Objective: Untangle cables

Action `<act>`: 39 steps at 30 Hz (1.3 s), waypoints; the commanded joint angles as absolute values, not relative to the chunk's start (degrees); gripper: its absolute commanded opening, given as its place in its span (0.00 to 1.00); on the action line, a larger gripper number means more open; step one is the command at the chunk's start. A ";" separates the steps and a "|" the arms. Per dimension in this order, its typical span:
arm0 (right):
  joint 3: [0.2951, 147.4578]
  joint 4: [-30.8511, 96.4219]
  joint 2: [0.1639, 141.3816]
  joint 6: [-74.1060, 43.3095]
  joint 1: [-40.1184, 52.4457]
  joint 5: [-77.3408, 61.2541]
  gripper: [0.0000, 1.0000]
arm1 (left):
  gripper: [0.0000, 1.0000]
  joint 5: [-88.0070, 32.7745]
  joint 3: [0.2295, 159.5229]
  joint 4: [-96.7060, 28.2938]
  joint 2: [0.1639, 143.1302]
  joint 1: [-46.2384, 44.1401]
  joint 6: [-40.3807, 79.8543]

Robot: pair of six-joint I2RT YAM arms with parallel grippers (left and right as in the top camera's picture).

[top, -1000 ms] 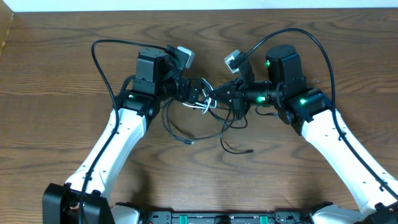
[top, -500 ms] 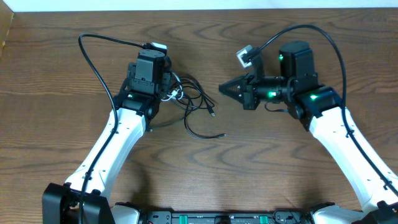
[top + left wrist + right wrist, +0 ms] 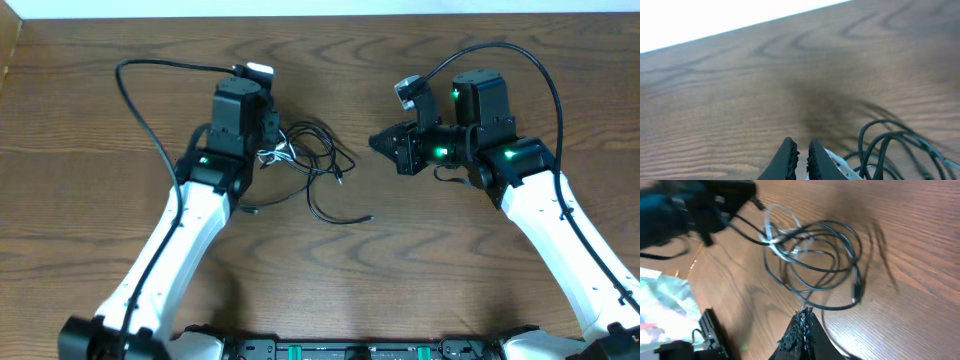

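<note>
Between the two arms, nearer the left one, the cables (image 3: pixel 312 160) form a loose tangle at the left gripper, above the table (image 3: pixel 330 290). The black loops cross each other several times, and the white cord (image 3: pixel 840 170) is knotted in at the side toward the left gripper (image 3: pixel 801 150). I judge the job barely begun: one black tail trails clear toward the front of the table, but no cord lies wholly apart from the rest. The white one and each black one have yet to be drawn out and laid apart. The left gripper's fingers stand close together with a thin gap, right at the tangle's edge and touching the white cord. Whether they pinch a cord I cannot tell. The right gripper (image 3: pixel 380 142) points at the tangle from well apart, its fingers pressed together on nothing. The table is dark brown wood with a bold grain, bare beneath the cables and arms. A pale strip runs along its far edge, and the right wrist view shows blurred clutter past a table edge, too vague to name.
</note>
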State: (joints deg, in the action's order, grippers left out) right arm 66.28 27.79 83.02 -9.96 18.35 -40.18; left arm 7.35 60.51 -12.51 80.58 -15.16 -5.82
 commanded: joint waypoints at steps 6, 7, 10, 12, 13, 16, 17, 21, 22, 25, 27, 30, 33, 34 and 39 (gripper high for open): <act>67.44 28.93 82.04 -5.45 19.62 -37.87 0.01 | 0.08 -3.86 62.13 -9.45 71.22 -15.31 0.32; 67.44 28.93 82.15 -4.45 20.38 -37.85 0.01 | 0.08 -5.41 62.13 -8.99 70.54 -15.31 1.58; 67.44 28.91 82.46 -2.83 21.89 -37.82 0.01 | 0.08 -8.75 62.13 -8.40 69.54 -15.31 3.31; 67.44 28.75 82.78 -2.13 22.92 -37.82 0.01 | 0.06 -12.38 62.13 -7.16 68.99 -15.31 4.78; 67.44 28.71 82.85 -1.74 23.16 -37.82 0.01 | 0.08 -14.50 62.13 -6.09 68.86 -15.31 5.10; 67.44 28.25 83.26 -0.71 24.12 -37.82 0.01 | 0.08 -17.58 62.13 -3.40 68.95 -15.31 7.11; 67.44 28.08 83.29 -0.71 24.29 -37.82 0.01 | 0.08 -17.58 62.13 -2.81 68.99 -15.31 9.13; 67.44 26.96 83.40 -0.54 25.76 -38.09 0.01 | 0.08 -17.56 62.13 -1.06 69.23 -15.31 15.49; 67.44 26.79 83.40 -0.54 26.11 -38.06 0.01 | 0.08 -17.56 62.13 -0.86 69.28 -15.31 16.64; 67.44 26.39 83.40 0.03 28.10 -38.04 0.01 | 0.07 -18.57 62.13 -0.62 69.34 -15.90 20.71; 67.44 26.35 83.40 0.84 28.82 -38.02 0.01 | 0.08 -20.56 62.13 0.03 69.34 -16.45 20.73; 67.44 25.89 83.48 1.43 29.47 -37.78 0.01 | 0.08 -24.29 62.13 1.50 69.34 -17.61 22.04; 67.44 24.03 83.64 1.37 29.63 -36.47 0.01 | 0.08 -29.52 62.13 2.72 69.34 -19.20 22.94; 67.44 23.49 83.64 1.34 29.63 -35.53 0.01 | 0.08 -30.74 62.13 2.72 69.34 -19.73 23.29; 67.44 21.28 83.64 -2.35 29.63 -24.25 0.01 | 0.08 -36.07 62.13 3.55 69.34 -21.26 23.31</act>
